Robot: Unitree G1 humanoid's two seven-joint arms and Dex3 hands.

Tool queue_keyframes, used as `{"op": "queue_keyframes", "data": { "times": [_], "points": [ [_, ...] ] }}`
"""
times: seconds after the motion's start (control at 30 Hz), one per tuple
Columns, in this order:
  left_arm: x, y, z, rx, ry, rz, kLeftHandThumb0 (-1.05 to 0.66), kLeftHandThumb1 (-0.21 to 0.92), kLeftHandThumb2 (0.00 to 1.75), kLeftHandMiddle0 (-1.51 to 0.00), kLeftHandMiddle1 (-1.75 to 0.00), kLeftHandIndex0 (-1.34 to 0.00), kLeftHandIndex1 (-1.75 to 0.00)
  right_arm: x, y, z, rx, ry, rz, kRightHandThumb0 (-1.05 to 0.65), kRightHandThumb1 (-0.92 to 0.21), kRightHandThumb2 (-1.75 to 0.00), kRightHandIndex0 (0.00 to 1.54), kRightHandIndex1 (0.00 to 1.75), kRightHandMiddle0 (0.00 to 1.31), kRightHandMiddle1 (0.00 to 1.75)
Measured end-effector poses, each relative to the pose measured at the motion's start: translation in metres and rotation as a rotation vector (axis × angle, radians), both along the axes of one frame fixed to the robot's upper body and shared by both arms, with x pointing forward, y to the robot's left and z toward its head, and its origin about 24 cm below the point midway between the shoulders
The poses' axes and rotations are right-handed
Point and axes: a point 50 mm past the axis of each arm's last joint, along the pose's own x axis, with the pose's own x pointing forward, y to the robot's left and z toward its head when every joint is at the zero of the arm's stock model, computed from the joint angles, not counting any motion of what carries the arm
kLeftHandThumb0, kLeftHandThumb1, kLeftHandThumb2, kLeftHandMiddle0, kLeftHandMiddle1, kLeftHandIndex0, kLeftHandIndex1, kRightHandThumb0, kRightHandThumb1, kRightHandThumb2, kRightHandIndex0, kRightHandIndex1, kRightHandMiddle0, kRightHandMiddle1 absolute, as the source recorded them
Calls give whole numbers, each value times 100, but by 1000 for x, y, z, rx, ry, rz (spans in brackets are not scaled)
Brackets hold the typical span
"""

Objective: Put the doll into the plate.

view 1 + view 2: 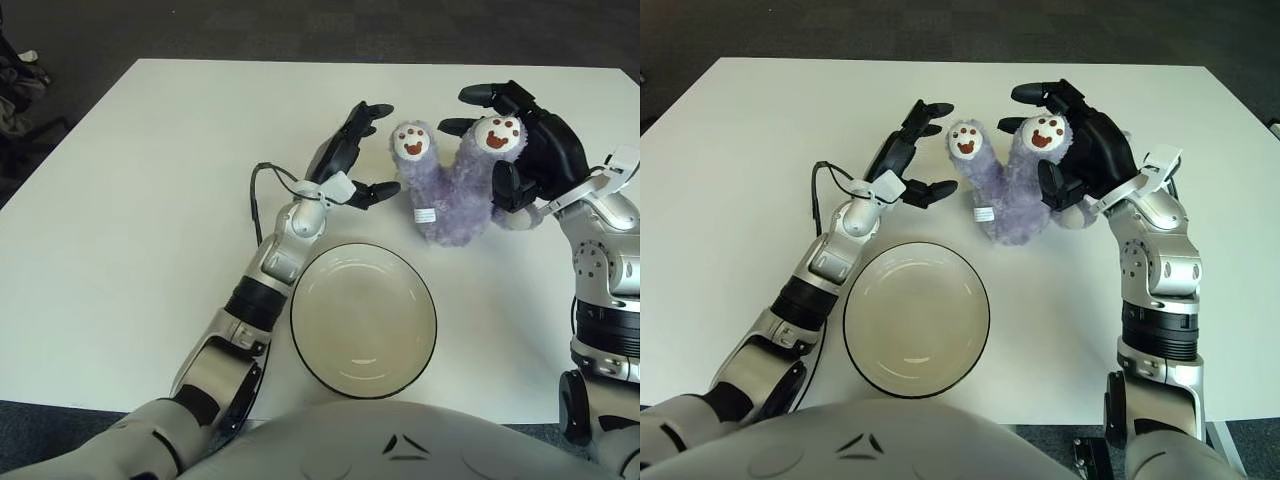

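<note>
So far, little is done: in the left eye view the plate (363, 320) is seen empty near the front edge of the surface (130, 220), with the doll (455, 185) beyond it, two paws raised toward the far edge. In the right eye view, the right hand (1065, 140) is cupped around the doll's right side, while the left hand (915, 150) is held open, just beside the doll.
</note>
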Motion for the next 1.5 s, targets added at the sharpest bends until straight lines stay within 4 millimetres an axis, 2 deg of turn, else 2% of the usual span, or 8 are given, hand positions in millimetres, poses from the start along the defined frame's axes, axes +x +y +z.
{"op": "queue_keyframes", "data": {
  "times": [0.4,0.7,0.8,0.87,1.13,1.27,1.37,1.5],
  "points": [
    [-2,-13,0,-19,-32,-65,-86,56,64,-13,-55,0,-55,0,-1,3,-14,-43,-28,8,-9,-153,14,63,0,98],
    [-5,-24,3,-47,-32,-95,-80,51,68,-12,-77,0,-64,-1,-1,-1,9,-31,-28,8,-10,-152,12,65,0,94],
    [-5,-25,4,-51,-34,-99,-76,45,74,-12,-92,0,-70,-1,-1,-3,23,-26,-26,7,-10,-151,12,66,0,95],
    [-4,-26,5,-56,-29,-98,-74,41,77,-11,-105,0,-69,-1,-1,-3,34,-26,-25,7,-11,-150,12,69,0,95],
    [-4,-29,7,-83,-15,-81,-72,36,81,-13,-129,0,-67,-1,-1,-3,78,-31,-21,1,-12,-146,10,82,0,99],
    [-4,-30,8,-103,-21,-70,-71,34,83,-16,-145,0,-86,-1,-1,-4,106,-33,-20,-5,-14,-142,8,87,0,102],
    [-4,-31,9,-111,-21,-70,-70,30,87,-23,-161,0,-122,-2,-1,-4,118,-35,-16,-5,-15,-140,8,89,0,105],
    [-4,-33,10,-114,-17,-72,-69,26,93,-33,-171,0,-153,-2,-4,-4,137,-40,-15,-4,-15,-139,9,91,0,107]
  ]
}}
